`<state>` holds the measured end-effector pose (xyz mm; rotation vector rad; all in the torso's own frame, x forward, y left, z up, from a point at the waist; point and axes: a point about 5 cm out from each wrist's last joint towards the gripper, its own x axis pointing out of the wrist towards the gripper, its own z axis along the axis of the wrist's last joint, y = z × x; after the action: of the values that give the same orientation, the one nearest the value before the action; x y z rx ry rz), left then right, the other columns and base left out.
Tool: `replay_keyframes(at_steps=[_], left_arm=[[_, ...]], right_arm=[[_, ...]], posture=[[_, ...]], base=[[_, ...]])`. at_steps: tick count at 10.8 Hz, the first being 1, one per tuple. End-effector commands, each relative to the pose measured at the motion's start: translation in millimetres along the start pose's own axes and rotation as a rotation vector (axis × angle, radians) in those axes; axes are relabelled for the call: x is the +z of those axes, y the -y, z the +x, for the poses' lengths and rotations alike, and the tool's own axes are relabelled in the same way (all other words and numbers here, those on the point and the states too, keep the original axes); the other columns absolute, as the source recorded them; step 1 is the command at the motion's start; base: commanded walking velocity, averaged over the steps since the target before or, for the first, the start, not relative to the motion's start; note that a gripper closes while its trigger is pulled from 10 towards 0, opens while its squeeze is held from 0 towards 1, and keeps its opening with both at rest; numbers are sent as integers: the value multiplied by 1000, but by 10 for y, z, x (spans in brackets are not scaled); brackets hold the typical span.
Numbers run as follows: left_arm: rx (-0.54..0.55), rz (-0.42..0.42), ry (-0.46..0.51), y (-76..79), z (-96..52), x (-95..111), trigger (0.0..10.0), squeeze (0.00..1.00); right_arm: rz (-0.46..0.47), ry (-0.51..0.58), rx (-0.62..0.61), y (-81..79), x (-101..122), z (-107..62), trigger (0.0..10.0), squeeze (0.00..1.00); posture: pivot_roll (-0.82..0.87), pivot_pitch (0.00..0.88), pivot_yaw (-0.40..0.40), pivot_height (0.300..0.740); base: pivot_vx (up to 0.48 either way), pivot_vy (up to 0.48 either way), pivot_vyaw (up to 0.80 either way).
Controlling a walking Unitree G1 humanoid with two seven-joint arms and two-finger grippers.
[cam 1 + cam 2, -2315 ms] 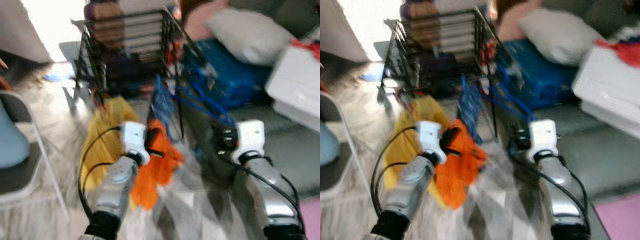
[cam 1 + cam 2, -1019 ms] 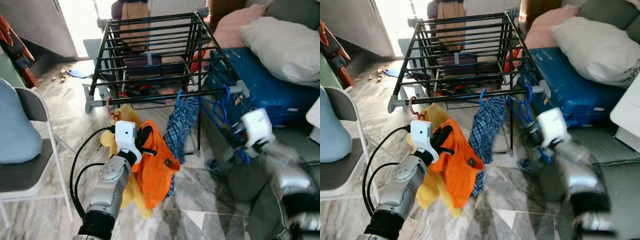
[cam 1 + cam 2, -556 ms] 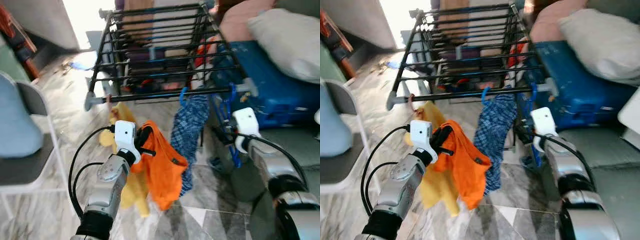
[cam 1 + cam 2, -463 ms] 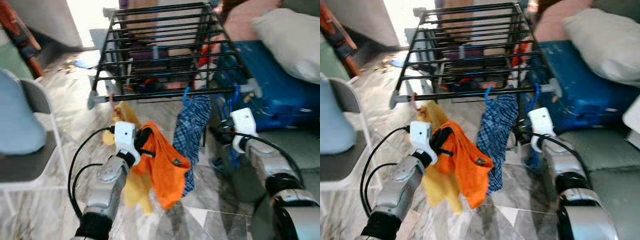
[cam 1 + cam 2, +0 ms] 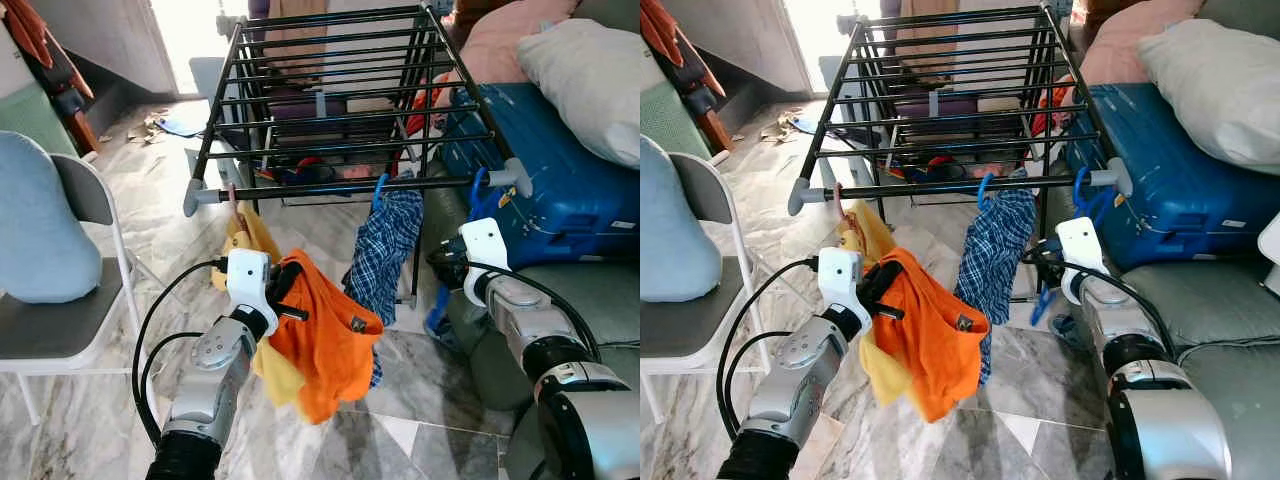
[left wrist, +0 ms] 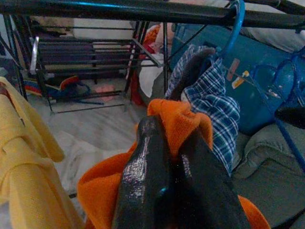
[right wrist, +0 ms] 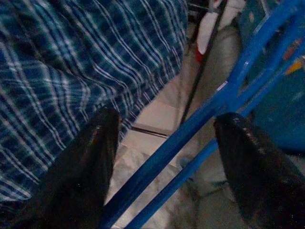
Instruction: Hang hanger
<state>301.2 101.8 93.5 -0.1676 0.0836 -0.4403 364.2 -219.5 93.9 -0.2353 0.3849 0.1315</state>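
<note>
Black drying rack (image 5: 340, 100) on a marble floor (image 5: 150, 200), its front rail at about the height of the two raised arms. On that rail, from the robot's left: a yellow garment (image 5: 255, 235) on a pinkish hook, a blue plaid shirt (image 5: 385, 250) on a blue hook, and at the right end a bare blue hanger (image 5: 1080, 205) hooked over the bar. Left gripper (image 5: 283, 290) — held below the rail, fingers pressed together on an orange garment (image 5: 330, 345) that drapes down from them; the left wrist view shows the pinch plainly, orange cloth bunched between the two black fingers (image 6: 147, 171), with the rail overhead. Right gripper (image 5: 1040, 262) — beside the plaid shirt, low under the rail's right end; the head views leave its fingers hard to read, but the right wrist view shows them spread wide with the blue hanger's bars (image 7: 200, 119) running between them, touching neither that I can see. Blue suitcase (image 5: 560, 190) behind the right arm, a white pillow (image 5: 590, 70) above it, a grey folding chair (image 5: 60, 330) with a light-blue cushion at the left.
</note>
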Motion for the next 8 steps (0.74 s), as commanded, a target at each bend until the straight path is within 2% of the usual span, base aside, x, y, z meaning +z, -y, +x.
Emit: replay_keyframes(at_steps=[1,8], left_arm=[[-16,20,30,18,17,96,10000,0],[-31,4,-2,85,45,41,10000,0]], right_arm=[[-8,20,-21,23,88,14,0,0],[-45,2,-51,146,41,-22,0,0]], posture=[[-129,0,85,740],[-146,0,85,740]], base=[[0,0,0],[0,0,0]])
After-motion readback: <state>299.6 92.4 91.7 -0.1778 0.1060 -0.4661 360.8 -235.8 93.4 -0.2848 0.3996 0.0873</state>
